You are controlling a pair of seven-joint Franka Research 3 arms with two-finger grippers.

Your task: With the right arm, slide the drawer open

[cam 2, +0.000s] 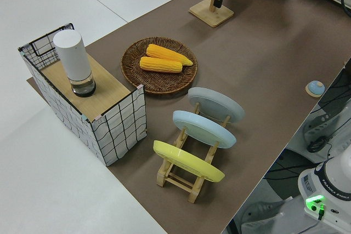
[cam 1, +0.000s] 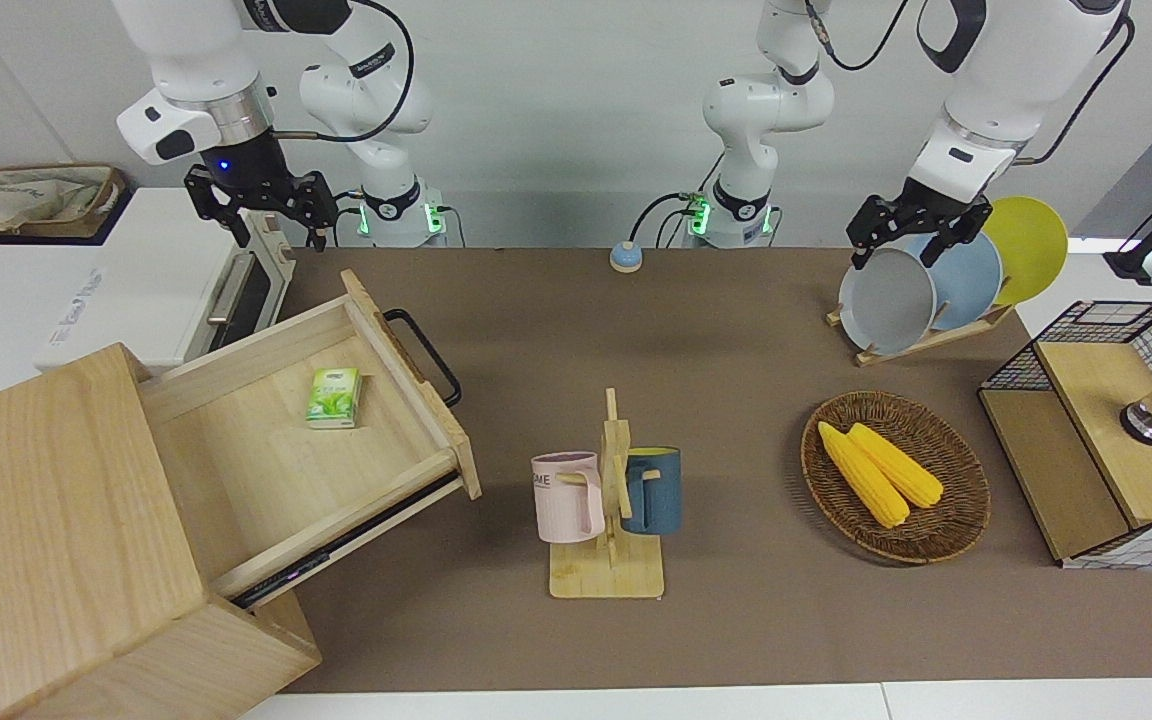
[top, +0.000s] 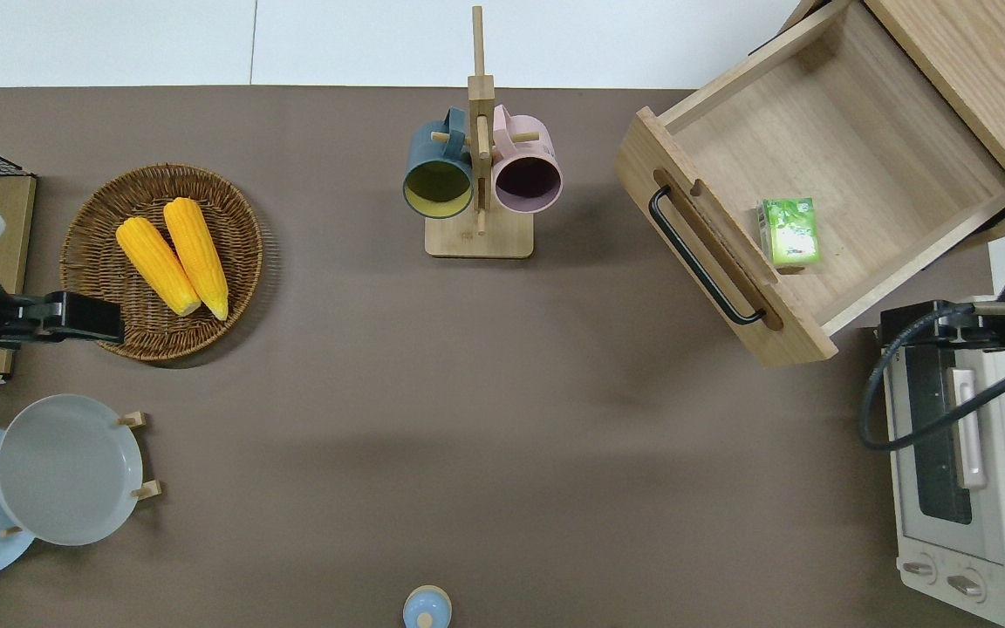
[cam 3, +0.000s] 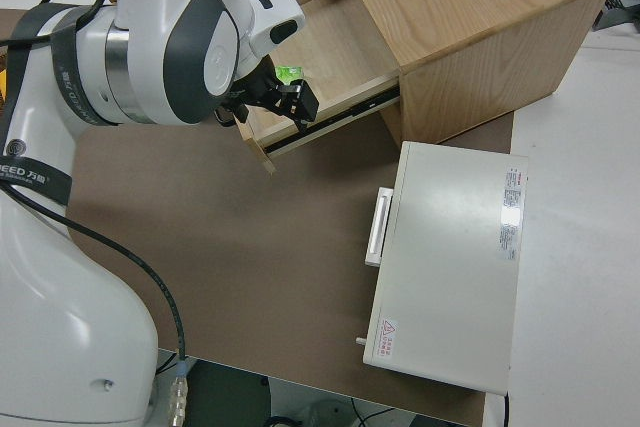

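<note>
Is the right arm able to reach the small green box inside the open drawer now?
Probably yes. The drawer is pulled well out, so the green box lies uncovered with nothing over it. The right claw is up near the toaster oven, holding nothing.

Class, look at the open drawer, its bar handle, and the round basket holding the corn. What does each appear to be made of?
The wide shallow drawer: pale, unpainted wood with visible grain. Its black bar handle: probably metal, thin and matte. The round brown basket: woven wicker or rattan, by its plaited rim.

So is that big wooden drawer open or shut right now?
Open. The drawer is pulled well out of its cabinet, showing a green packet inside.
</note>
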